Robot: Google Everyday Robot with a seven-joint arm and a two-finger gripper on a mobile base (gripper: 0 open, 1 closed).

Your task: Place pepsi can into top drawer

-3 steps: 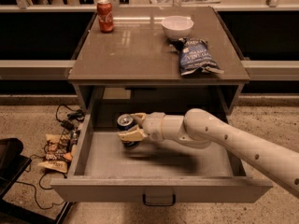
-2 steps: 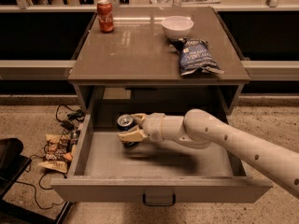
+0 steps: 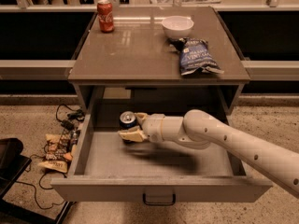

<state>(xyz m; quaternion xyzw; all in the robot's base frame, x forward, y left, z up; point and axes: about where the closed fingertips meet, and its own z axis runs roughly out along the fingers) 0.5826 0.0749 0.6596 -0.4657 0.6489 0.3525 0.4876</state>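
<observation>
The top drawer (image 3: 93, 160) is pulled wide open below the cabinet top, its dark loop handle (image 3: 159, 200) at the front centre. The pepsi can (image 3: 127, 121), dark blue with a silver top, stands upright in the drawer's back left part. My gripper (image 3: 132, 126) reaches in from the right and is opening around the can, with one finger behind it and one finger (image 3: 131, 135) in front. The can's lower half is hidden by the fingers.
On the cabinet top (image 3: 135, 55) stand a red cola can (image 3: 105, 16) at the back left, a white bowl (image 3: 177, 27) and a blue chip bag (image 3: 198, 56) at the right. Cables and wrappers (image 3: 58, 146) lie on the floor left of the drawer.
</observation>
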